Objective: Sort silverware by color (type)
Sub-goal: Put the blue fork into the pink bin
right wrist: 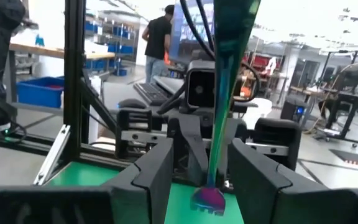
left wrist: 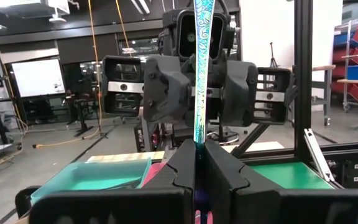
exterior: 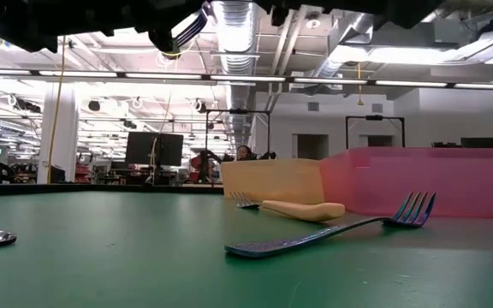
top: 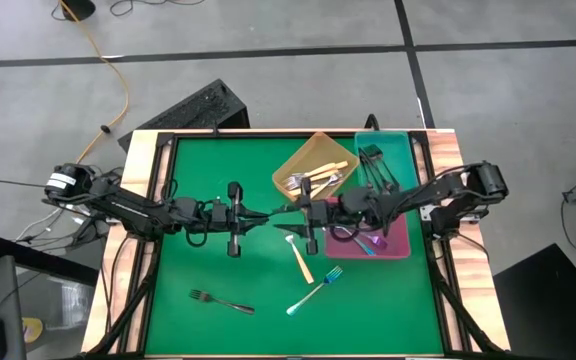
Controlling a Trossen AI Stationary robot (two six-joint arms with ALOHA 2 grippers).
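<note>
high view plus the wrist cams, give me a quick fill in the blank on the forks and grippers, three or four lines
1. The left gripper is shut on an iridescent ____.
2. The right gripper has its jaws ____, with that same utensil's handle between them.
3. The cream-handled fork lying on the green mat sits nearest the ____ tray.
4. The black forks lie in the ____ tray.

Missing words: fork; open; pink; teal

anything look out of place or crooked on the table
The orange tray sits turned at an angle, while the teal tray and pink tray lie square. Three forks lie loose on the green mat: a black fork, a cream-handled fork and a blue fork.
</note>
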